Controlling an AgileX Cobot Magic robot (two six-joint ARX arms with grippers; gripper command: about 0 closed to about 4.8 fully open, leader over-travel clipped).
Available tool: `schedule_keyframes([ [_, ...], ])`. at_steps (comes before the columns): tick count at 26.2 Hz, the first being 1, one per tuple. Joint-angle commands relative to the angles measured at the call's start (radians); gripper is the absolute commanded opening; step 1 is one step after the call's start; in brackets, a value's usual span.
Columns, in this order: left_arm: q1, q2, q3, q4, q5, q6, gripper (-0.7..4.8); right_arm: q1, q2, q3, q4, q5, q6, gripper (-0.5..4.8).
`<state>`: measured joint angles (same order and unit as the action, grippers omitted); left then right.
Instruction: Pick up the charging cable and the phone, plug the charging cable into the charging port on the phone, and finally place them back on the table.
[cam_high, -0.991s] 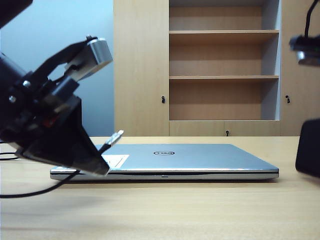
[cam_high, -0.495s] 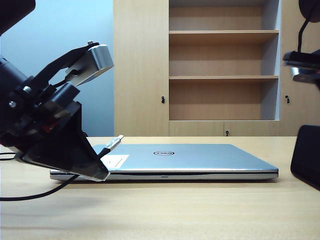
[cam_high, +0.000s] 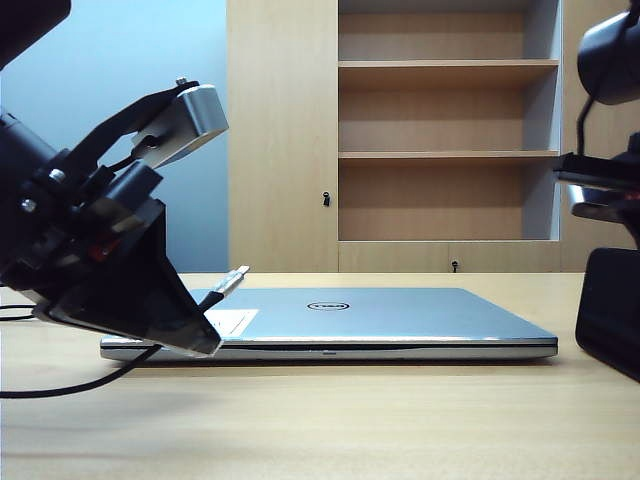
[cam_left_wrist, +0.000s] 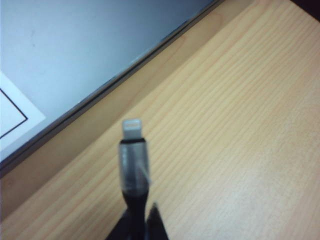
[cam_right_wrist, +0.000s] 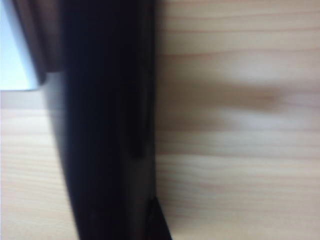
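The charging cable's silver-grey plug (cam_left_wrist: 132, 131) sticks out past my left gripper (cam_left_wrist: 137, 224), which is shut on the black cord just behind it. In the exterior view that gripper (cam_high: 205, 322) hangs at the left, with the plug (cam_high: 235, 276) pointing over the laptop's near corner. The cord (cam_high: 60, 386) trails down onto the table (cam_high: 330, 420). The phone (cam_right_wrist: 105, 125), black and seen edge-on, is clamped in my right gripper (cam_right_wrist: 120, 225), one fingertip (cam_right_wrist: 158, 221) showing beside it. At the exterior view's right edge the phone (cam_high: 610, 310) hangs tilted. The charging port cannot be made out.
A closed silver laptop (cam_high: 380, 318) with a white sticker lies across the middle of the table between the two arms. Its edge (cam_left_wrist: 75, 55) runs close by the plug, and its corner (cam_right_wrist: 15, 60) sits near the phone. A wooden shelf unit (cam_high: 445, 150) stands behind.
The right arm has come down and moved inward, bringing the phone further into the exterior view from the right. The left arm and the plug have kept still.
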<state>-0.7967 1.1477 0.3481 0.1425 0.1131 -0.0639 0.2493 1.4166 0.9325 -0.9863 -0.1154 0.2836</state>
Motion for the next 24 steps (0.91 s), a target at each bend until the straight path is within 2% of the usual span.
schedule_keyframes([
  [1,-0.001,-0.003,0.002,0.012,0.003,0.003,-0.06,0.001,-0.003,0.021,-0.019,0.006,0.004,-0.06],
  [5,-0.006,-0.003,0.002,-0.002,0.003,0.003,-0.06,0.001,-0.007,0.101,-0.076,-0.031,0.001,-0.06],
  [8,-0.019,-0.003,0.002,-0.008,0.003,-0.001,-0.06,0.001,-0.029,0.147,-0.018,-0.122,-0.031,-0.06],
  [13,-0.050,-0.003,0.002,-0.039,0.003,-0.080,-0.06,0.001,-0.051,0.150,0.210,-0.397,0.013,-0.06],
  [20,-0.106,-0.002,0.002,-0.059,0.003,-0.162,-0.06,0.002,-0.050,0.090,0.489,-0.462,0.074,-0.05],
  [24,-0.119,-0.002,0.002,-0.059,0.003,-0.203,-0.06,0.012,-0.051,-0.003,0.693,-0.515,0.191,-0.05],
])
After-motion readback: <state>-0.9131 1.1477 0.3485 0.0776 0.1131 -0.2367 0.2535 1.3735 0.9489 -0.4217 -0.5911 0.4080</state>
